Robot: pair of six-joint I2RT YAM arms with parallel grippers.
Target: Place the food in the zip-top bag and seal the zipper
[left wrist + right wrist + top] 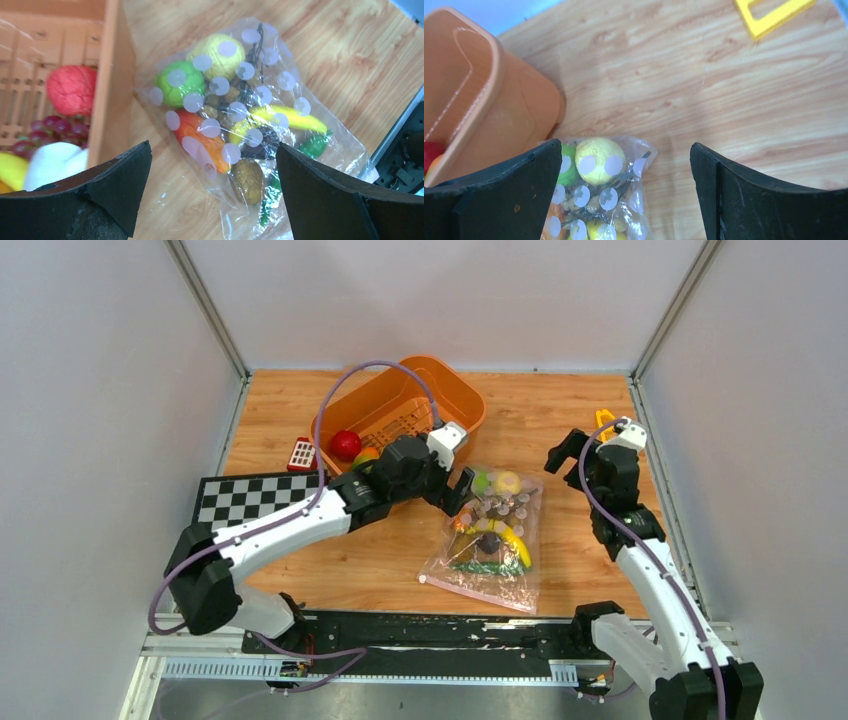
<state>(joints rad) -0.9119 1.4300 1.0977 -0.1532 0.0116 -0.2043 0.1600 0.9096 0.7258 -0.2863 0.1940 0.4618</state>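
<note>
Zip-top bag (505, 588), food (515, 546) inside, beside basket (468, 400)

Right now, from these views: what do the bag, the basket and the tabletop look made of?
Zip-top bag: thin clear plastic film, glossy, printed with white dots. It crinkles, and the food shows through.
Basket: rigid orange plastic, smooth and slightly shiny, with moulded slots in the floor.
Table: light wood-grain surface, fairly matte. Solid wood or laminate, cannot tell.
</note>
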